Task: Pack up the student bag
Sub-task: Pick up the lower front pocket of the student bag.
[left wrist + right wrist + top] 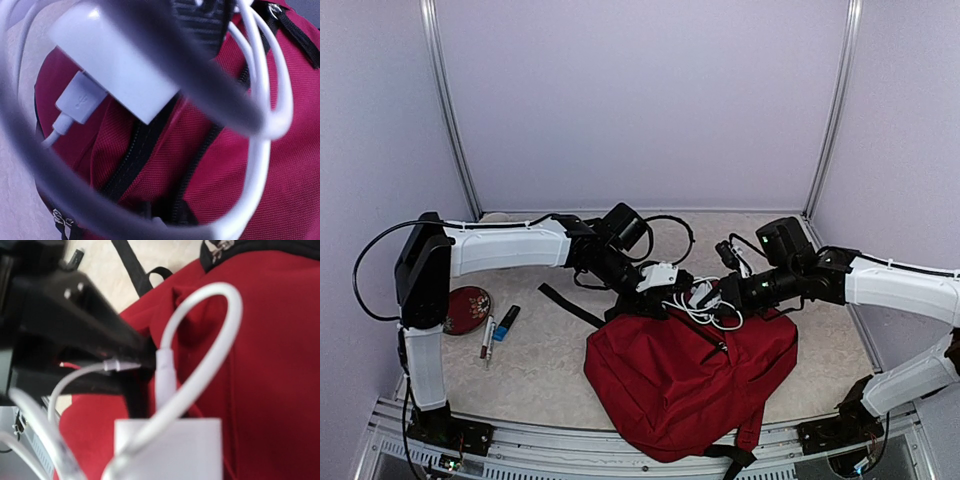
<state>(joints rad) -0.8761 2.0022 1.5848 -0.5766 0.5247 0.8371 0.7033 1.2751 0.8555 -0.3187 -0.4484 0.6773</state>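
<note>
The student bag (690, 385) is a dark-red backpack lying flat at the front centre, and it also fills the left wrist view (280, 165) and the right wrist view (270, 365). Both arms meet over its top edge, among a tangle of white cable (705, 312). A white charger block (660, 276) sits at the tip of my right gripper. In the left wrist view that charger block (115, 65), with a USB plug in it, hangs over the bag's black zip; blurred cable loops hide my fingers. My right gripper (716, 297) is shut on the white block (167, 450).
A round dark-red case (468, 308), a pen (487, 336) and a small blue item (506, 322) lie at the left. A black strap (570, 305) trails left from the bag. Walls enclose the table on three sides.
</note>
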